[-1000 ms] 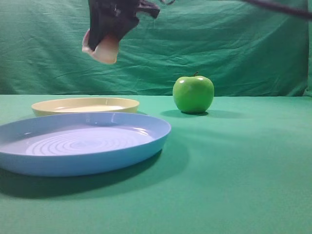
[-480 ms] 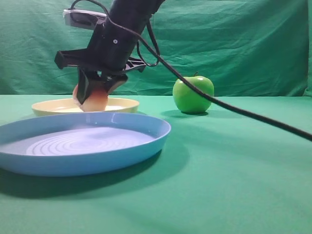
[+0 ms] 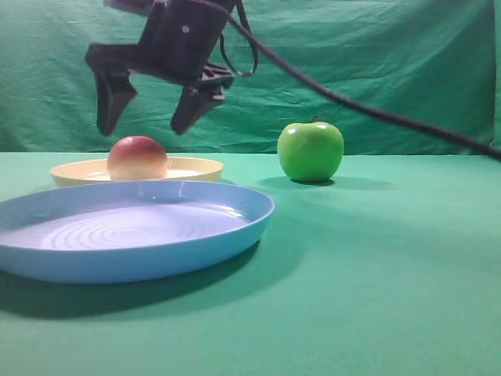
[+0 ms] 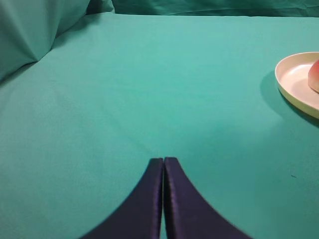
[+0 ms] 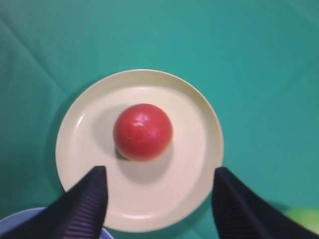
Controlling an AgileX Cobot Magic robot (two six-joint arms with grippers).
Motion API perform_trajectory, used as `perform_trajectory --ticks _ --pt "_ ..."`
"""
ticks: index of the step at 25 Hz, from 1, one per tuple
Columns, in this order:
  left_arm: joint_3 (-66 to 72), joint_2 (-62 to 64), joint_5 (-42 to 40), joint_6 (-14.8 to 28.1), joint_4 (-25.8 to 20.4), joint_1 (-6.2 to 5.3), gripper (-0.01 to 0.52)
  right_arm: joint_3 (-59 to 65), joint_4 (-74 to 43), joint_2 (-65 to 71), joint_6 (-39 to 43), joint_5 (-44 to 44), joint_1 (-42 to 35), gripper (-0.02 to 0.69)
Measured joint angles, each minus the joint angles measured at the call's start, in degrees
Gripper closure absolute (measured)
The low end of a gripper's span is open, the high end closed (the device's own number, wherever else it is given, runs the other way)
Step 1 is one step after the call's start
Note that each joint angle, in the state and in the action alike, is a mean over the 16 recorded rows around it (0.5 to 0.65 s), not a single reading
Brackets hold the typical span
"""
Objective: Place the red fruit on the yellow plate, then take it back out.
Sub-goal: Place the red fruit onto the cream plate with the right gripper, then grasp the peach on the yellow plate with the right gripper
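Red fruit (image 5: 143,131) on yellow plate (image 5: 194,164); right hand (image 3: 149,116) spread wide above, empty.

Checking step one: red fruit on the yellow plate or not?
On. The red fruit sits inside the yellow plate, free of the open right gripper.

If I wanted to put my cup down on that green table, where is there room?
Bare cloth lies right of the green apple and across the front right, beside the blue plate. The left is crowded: the blue plate sits close in front of the yellow plate holding the red fruit, with the open right gripper above it.
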Motion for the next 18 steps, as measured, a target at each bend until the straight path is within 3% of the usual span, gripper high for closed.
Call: perform_trajectory --ticks 5,9,12,18 --pt "0.0 0.0 0.0 0.0 0.0 0.0 0.514 -0.7 -6.0 -7.7 6.8 8.9 0.0 0.511" --pt "0.0 0.0 0.0 0.0 0.0 0.0 0.514 0.1 -8.1 -13.8 10.2 13.2 0.0 0.617" --pt "0.0 0.0 0.0 0.0 0.0 0.0 0.514 2.4 -7.7 -18.8 11.2 14.9 0.0 0.657" --pt "0.0 0.0 0.0 0.0 0.0 0.0 0.514 12.3 -5.0 -30.4 12.3 13.8 0.0 0.665"
